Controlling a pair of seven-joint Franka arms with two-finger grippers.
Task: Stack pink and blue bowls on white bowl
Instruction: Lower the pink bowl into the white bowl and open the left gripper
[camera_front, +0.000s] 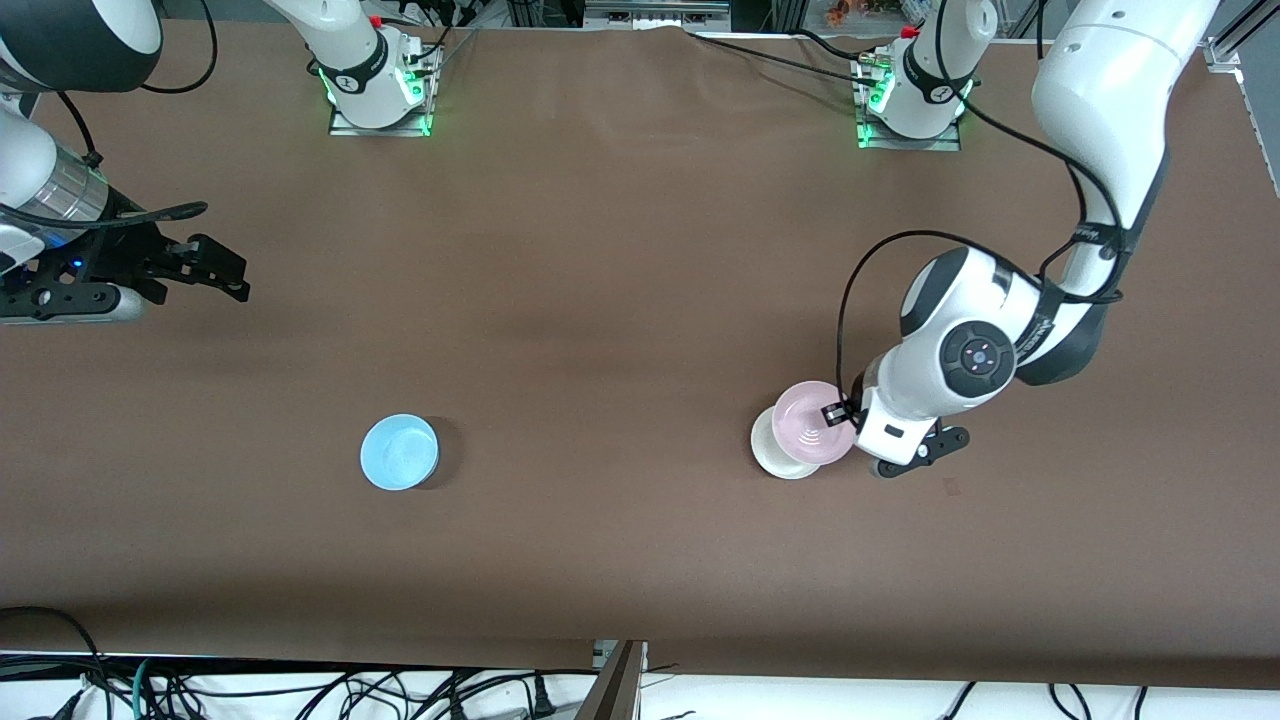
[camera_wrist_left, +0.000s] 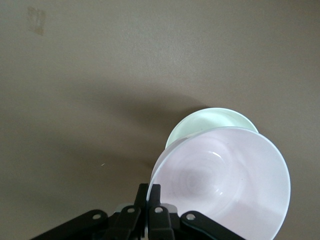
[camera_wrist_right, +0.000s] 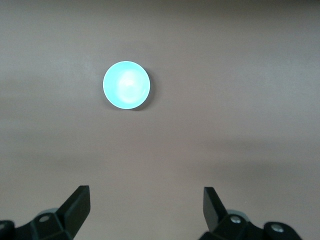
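Note:
The pale pink bowl (camera_front: 812, 424) is held tilted by its rim in my left gripper (camera_front: 840, 413), which is shut on it. The bowl hangs just above the white bowl (camera_front: 778, 448) and overlaps most of it. In the left wrist view the pink bowl (camera_wrist_left: 225, 185) covers most of the white bowl (camera_wrist_left: 210, 122), and the left gripper (camera_wrist_left: 151, 192) pinches the pink rim. The light blue bowl (camera_front: 399, 452) stands alone on the table toward the right arm's end. My right gripper (camera_front: 215, 270) waits open and empty, up over that end of the table. The right wrist view shows the blue bowl (camera_wrist_right: 126, 85) far below the right gripper (camera_wrist_right: 146, 200).
The brown table (camera_front: 620, 300) holds only the three bowls. The arm bases (camera_front: 375, 85) stand along its edge farthest from the front camera. Cables (camera_front: 300, 690) lie below the table's front edge.

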